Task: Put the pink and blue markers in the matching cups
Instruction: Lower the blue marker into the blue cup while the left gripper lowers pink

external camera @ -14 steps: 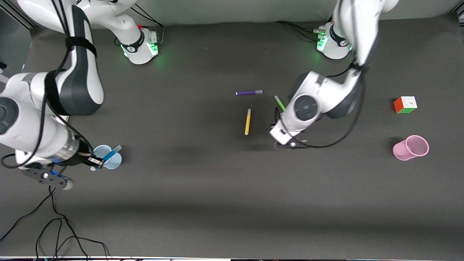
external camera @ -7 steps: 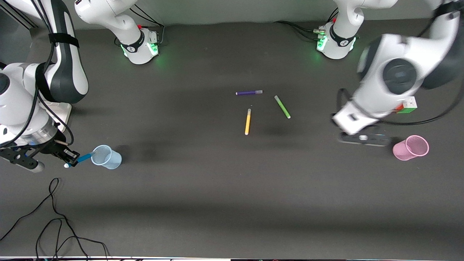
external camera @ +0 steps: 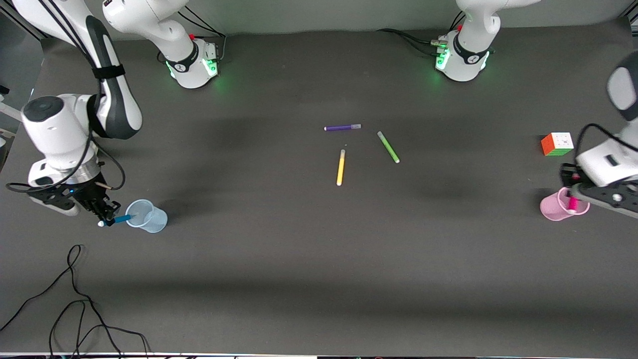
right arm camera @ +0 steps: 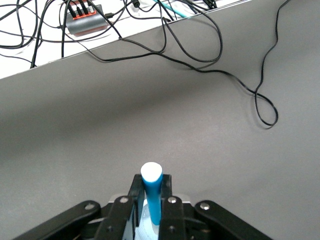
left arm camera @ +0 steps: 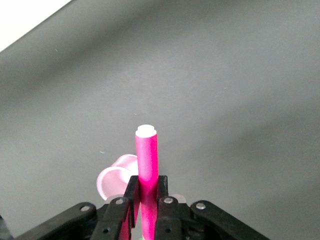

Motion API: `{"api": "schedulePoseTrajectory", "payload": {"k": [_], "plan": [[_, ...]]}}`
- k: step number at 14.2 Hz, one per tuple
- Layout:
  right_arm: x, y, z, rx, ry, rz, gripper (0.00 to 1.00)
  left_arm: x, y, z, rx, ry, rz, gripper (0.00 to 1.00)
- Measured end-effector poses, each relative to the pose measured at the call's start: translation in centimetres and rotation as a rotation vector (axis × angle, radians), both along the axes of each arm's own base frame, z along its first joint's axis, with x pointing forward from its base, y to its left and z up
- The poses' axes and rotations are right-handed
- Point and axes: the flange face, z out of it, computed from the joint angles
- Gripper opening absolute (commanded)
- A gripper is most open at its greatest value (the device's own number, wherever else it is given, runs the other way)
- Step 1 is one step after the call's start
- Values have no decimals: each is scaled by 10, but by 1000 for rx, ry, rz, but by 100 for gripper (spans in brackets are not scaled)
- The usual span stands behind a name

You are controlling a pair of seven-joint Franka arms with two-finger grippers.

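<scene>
— Where is the right tool (external camera: pixel 107 218)?
— Beside the blue cup (external camera: pixel 146 216), clamping the blue marker (external camera: pixel 119 218) tilted over its rim.
— And the left tool (external camera: pixel 573 192)?
— Over the pink cup (external camera: pixel 553 208), gripping the pink marker (external camera: pixel 573 202) upright high above its mouth.

You are looking at a dark grey matte bench (external camera: pixel 299 279) under even light, with a pale wall running along its edge by the arm bases. Loose black cables (external camera: pixel 75 299) trail over the bench corner nearest the front camera.
</scene>
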Motion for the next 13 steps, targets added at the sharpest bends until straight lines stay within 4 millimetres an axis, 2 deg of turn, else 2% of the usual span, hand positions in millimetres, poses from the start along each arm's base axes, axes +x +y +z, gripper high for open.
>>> {"api": "schedulePoseTrajectory", "payload": {"k": [4,7,9,10,11,13], "plan": [[-13,2,-21,-5,-29,15,0,-5,71,-34,-23,-33,-195,0],[-16,3,-43,-33,-41,29,0,-13,118,-74,-138,-63,-348,0],[-16,3,-53,-48,-36,33,0,-18,148,-108,-233,-101,-450,0],[-16,2,-54,-51,-37,34,53,-20,162,-126,-273,-122,-495,0],[-16,2,-55,-51,-36,34,100,-23,173,-143,-304,-140,-532,0],[-15,3,-54,-51,-37,34,100,-26,184,-166,-334,-151,-573,0]]}}
